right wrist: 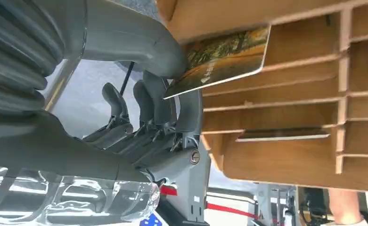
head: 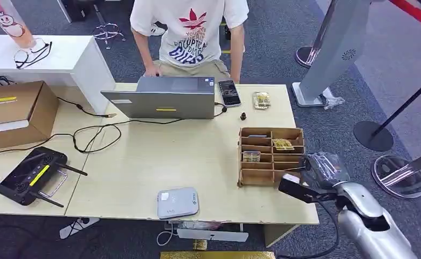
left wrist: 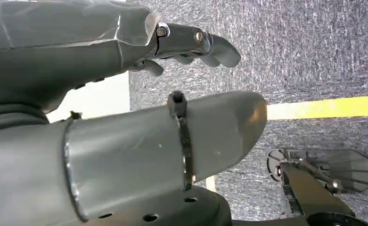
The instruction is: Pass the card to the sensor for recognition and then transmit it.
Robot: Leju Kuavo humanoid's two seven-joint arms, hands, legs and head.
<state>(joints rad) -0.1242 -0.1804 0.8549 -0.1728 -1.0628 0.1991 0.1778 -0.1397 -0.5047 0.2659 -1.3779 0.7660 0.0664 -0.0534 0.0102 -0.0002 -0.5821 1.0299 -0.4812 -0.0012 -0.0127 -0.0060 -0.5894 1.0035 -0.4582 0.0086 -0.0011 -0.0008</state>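
right hand (right wrist: 163,108) pinching card (right wrist: 224,59) — beside wooden rack (right wrist: 285,117)

The wooden organiser (head: 271,155) stands on the table (head: 143,162), right of the sensor (head: 177,202), perhaps before the laptop (head: 165,97).

Even, bright indoor light falls from above in the head view. The pale wooden table (head: 143,162) shows soft, short shadows and no harsh glare; detail stays sharp to the edges. In the left wrist view, the left hand (left wrist: 125,117) sits very close and slightly soft, with a dull sheen on its grey thumb. In the right wrist view, clear plastic wrap (right wrist: 69,202) on the arm throws bright white reflections, and the wooden rack (right wrist: 290,113) looks warm and crisp.
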